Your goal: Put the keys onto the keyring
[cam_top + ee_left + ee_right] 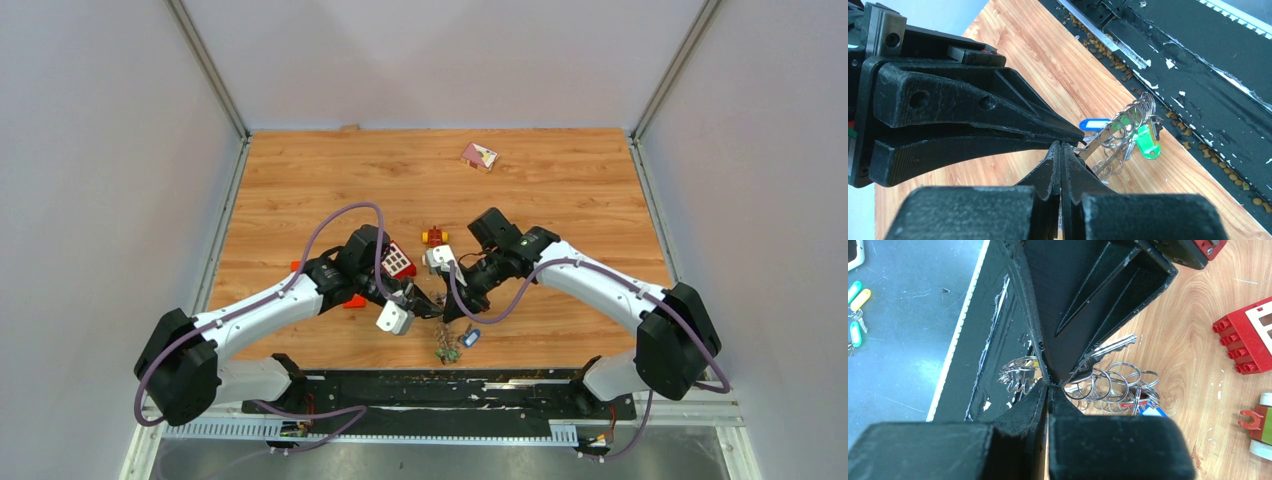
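My two grippers meet tip to tip low over the near middle of the table. The left gripper (425, 308) (1061, 145) is shut, and a silver key (1109, 346) sticks out sideways at its tip. The right gripper (447, 312) (1048, 383) is shut on the wire of the keyring (1129, 122) (1115, 385), a bunch of thin metal rings hanging beside the tips. More keys hang from it with a green head (1148, 143), a blue head (1094, 123) (470, 337) and a red one (1133, 403). The exact pinch points are hidden behind the fingers.
A red-and-white brick (397, 262) (1245, 340) lies by the left wrist, and a small red-and-yellow toy car (434, 237) sits behind the grippers. A pink box (479, 156) lies at the back. The black base rail (1208, 75), dotted with brown crumbs, runs just on the near side of the keys.
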Action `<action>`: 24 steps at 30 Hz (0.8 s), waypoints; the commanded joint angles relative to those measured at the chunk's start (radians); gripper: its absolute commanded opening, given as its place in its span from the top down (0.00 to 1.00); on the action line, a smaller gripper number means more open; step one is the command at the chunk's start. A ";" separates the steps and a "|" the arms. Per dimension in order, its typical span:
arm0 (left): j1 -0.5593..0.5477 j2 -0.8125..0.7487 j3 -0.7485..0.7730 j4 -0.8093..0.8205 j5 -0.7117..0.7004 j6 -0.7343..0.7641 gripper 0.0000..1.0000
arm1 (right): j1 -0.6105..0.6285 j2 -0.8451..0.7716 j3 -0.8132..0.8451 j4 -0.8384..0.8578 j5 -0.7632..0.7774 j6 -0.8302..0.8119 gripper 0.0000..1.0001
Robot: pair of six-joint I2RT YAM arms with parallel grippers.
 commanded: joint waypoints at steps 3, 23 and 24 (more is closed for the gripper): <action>-0.013 -0.018 0.003 -0.067 0.046 0.037 1.00 | -0.033 0.008 0.030 0.017 0.007 -0.008 1.00; -0.012 -0.015 0.003 -0.065 0.050 0.018 1.00 | -0.064 -0.004 0.024 0.002 -0.009 -0.020 1.00; -0.012 -0.013 0.002 -0.065 0.049 0.018 1.00 | -0.065 -0.004 0.023 0.001 -0.011 -0.019 1.00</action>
